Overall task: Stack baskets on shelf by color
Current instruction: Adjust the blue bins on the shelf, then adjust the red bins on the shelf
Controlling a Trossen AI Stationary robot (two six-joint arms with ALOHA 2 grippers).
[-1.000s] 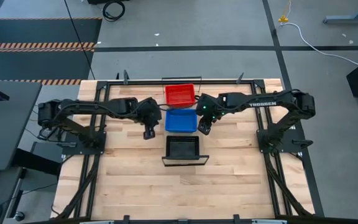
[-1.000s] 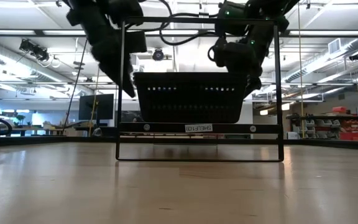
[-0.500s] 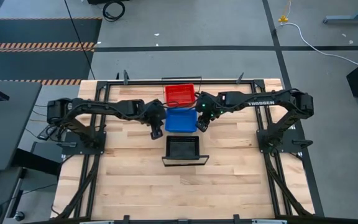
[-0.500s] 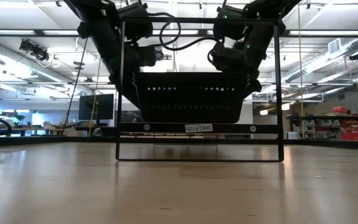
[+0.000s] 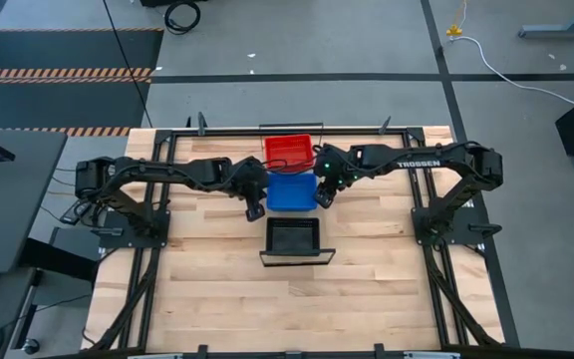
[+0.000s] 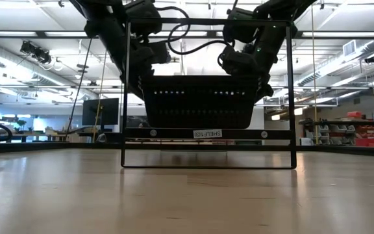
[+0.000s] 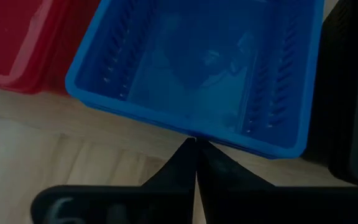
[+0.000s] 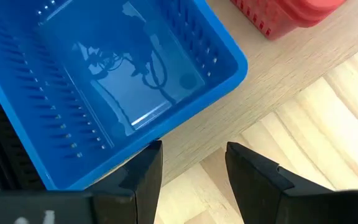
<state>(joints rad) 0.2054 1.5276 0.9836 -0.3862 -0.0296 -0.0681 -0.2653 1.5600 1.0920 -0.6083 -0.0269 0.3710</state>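
Observation:
A blue basket [image 5: 291, 189] sits on the shelf between a red basket [image 5: 288, 150] at the far edge and a black basket [image 5: 292, 236], which also sits on the shelf [image 6: 206, 133]. My left gripper [image 5: 254, 211] is shut, its tips [image 7: 196, 144] right at the outer face of the blue basket's left wall. My right gripper [image 5: 322, 196] is open at the basket's right wall. One finger [image 8: 149, 163] stands beside that wall's rim and the other [image 8: 247, 165] is over bare wood. My left gripper's shut fingertips are beside the top of the blue basket's left wall [image 7: 197, 132], pointing mostly down; whether they press it, I cannot tell. My right gripper's inner finger stands against the right wall's rim [image 8: 135, 146]; whether it touches, I cannot tell.
The shelf's black metal frame [image 6: 127, 97] stands around the black basket, with posts on both sides. A dark rail frame [image 5: 387, 130] runs along the table's far edge behind the red basket. Bare planked wood [image 5: 297, 299] lies on the near side of the shelf.
My left gripper has gone toward the table's right edge, up to the blue basket's left wall. My right gripper has gone a little toward the far edge and the left, closer to the basket's right wall.

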